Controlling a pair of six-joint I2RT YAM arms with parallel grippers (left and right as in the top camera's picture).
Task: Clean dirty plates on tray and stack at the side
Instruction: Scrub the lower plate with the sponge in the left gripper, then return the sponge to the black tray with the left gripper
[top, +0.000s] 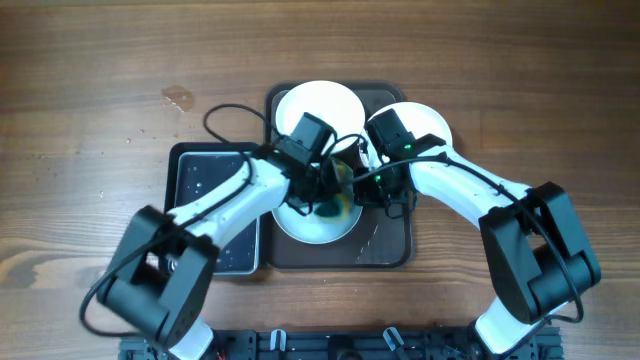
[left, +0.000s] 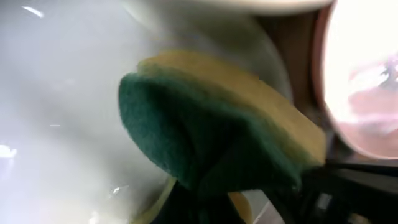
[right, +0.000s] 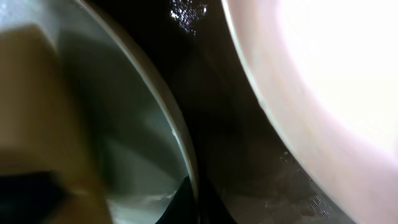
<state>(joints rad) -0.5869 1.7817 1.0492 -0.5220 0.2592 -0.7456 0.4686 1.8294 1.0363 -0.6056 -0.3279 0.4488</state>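
Note:
Three white plates lie on the dark tray (top: 385, 250): one at the back (top: 320, 105), one at the back right (top: 425, 125), one in front (top: 310, 228). My left gripper (top: 325, 190) is shut on a yellow-and-green sponge (top: 338, 200) pressed on the front plate; its green side shows. In the left wrist view the sponge (left: 217, 124) fills the middle over the plate (left: 56, 93). My right gripper (top: 375, 190) sits at the front plate's right rim (right: 168, 112), its fingers (right: 193, 199) astride the rim.
A black water basin (top: 215, 200) stands left of the tray, under my left arm. The back right plate (right: 323, 74) lies close to my right gripper. Bare wooden table surrounds the tray.

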